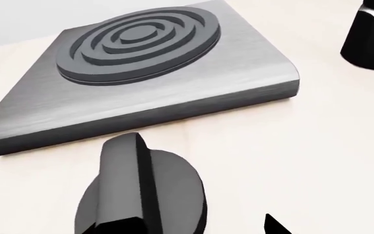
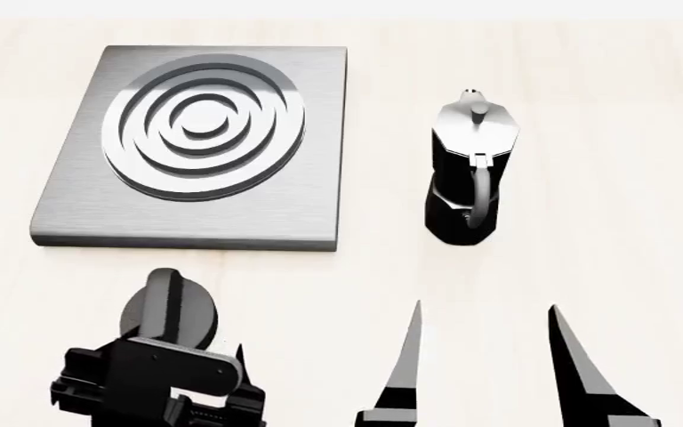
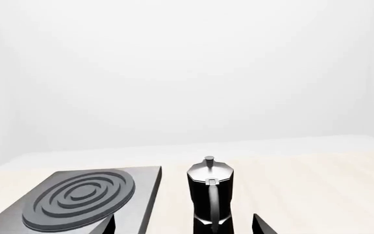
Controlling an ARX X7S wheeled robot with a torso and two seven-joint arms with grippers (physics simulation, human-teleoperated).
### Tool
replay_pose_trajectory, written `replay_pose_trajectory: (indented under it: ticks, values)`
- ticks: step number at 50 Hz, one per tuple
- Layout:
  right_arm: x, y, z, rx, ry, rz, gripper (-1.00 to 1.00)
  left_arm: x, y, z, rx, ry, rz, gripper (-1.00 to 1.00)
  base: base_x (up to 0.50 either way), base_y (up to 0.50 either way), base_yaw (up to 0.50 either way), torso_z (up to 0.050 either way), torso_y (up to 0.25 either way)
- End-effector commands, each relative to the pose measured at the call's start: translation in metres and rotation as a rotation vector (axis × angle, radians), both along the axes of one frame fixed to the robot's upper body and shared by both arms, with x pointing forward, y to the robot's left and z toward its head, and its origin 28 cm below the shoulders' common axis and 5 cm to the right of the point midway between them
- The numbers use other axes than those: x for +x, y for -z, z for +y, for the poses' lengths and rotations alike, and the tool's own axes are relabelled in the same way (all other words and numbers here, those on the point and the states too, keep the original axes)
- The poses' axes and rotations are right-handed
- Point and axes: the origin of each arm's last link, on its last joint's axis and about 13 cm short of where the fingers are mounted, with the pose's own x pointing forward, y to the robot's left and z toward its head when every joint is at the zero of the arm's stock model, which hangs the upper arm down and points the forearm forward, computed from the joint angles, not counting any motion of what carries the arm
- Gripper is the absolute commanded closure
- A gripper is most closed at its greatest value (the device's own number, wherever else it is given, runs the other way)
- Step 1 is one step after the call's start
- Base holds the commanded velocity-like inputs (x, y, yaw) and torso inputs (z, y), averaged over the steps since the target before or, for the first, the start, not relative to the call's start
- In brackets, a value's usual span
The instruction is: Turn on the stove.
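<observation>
stove (image 2: 75, 209) far left | knob (image 2: 173, 313) before it, left gripper (image 2: 164, 391) over knob, grip unclear

We count one stove (image 2: 199, 147), one black knob (image 2: 173, 313), one moka pot (image 2: 472, 169), and two grippers.

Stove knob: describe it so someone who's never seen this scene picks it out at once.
Find the stove, the flat grey metal slab with concentric burner rings, the largest thing on the pale table. Just in front of its near edge, toward the robot, lies the knob, partly under the left gripper. It is the only round black disc with a raised ridge across it; the moka pot is tall, with a handle.
</observation>
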Motion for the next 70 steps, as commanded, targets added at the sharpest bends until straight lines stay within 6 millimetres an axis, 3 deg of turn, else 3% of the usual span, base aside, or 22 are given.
replay_pose_trajectory:
  ticks: [1, 15, 46, 70]
  values:
    - [-0.001, -0.004, -0.001, -0.001, 0.012, -0.019, -1.0, -0.003, -0.005, -0.01, -0.067, 0.058, 0.004, -1.0, 0.0, 0.0, 0.0, 0.0, 0.0]
    - [-0.001, -0.004, -0.002, 0.002, 0.013, -0.021, -1.0, -0.002, -0.009, -0.015, -0.049, 0.08, -0.003, -1.0, 0.0, 0.0, 0.0, 0.0, 0.0]
    - [-0.001, -0.005, -0.002, 0.002, 0.016, -0.022, -1.0, 0.023, -0.009, -0.014, -0.004, 0.066, 0.021, -1.0, 0.0, 0.0, 0.0, 0.0, 0.0]
    - [-0.001, -0.005, -0.002, 0.001, 0.014, -0.021, -1.0, 0.019, -0.01, -0.013, 0.003, 0.072, 0.019, -1.0, 0.0, 0.0, 0.0, 0.0, 0.0]
